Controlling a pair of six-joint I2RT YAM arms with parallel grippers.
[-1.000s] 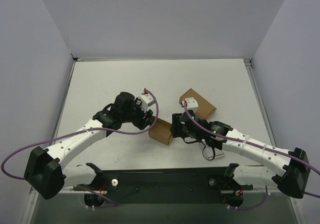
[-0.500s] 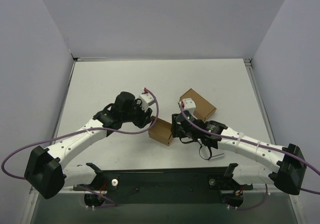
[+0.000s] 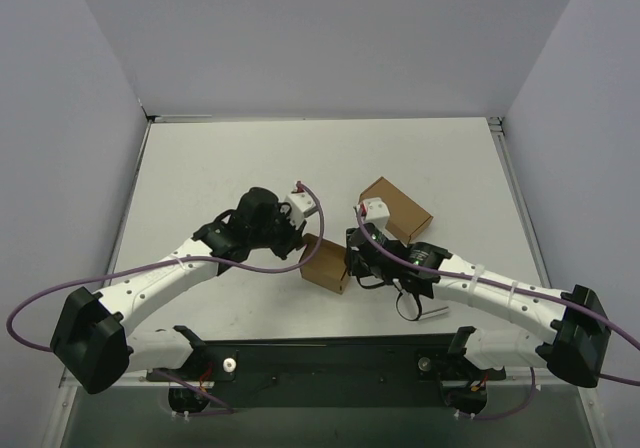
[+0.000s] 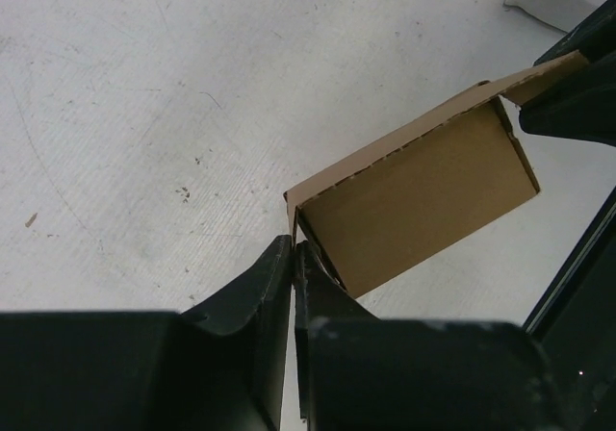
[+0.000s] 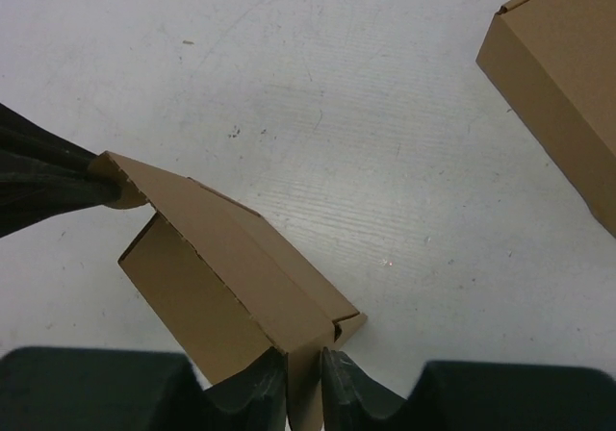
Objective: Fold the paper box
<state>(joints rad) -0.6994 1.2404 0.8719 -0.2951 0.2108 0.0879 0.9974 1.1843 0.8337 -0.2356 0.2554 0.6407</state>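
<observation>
The paper box is a small, plain brown, squarish folded carton

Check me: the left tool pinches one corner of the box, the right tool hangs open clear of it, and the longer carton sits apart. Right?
No. The right tool is not open: the right wrist view shows it shut on the near edge of the box. The left tool does pinch one corner, and the longer carton does sit apart.
</observation>
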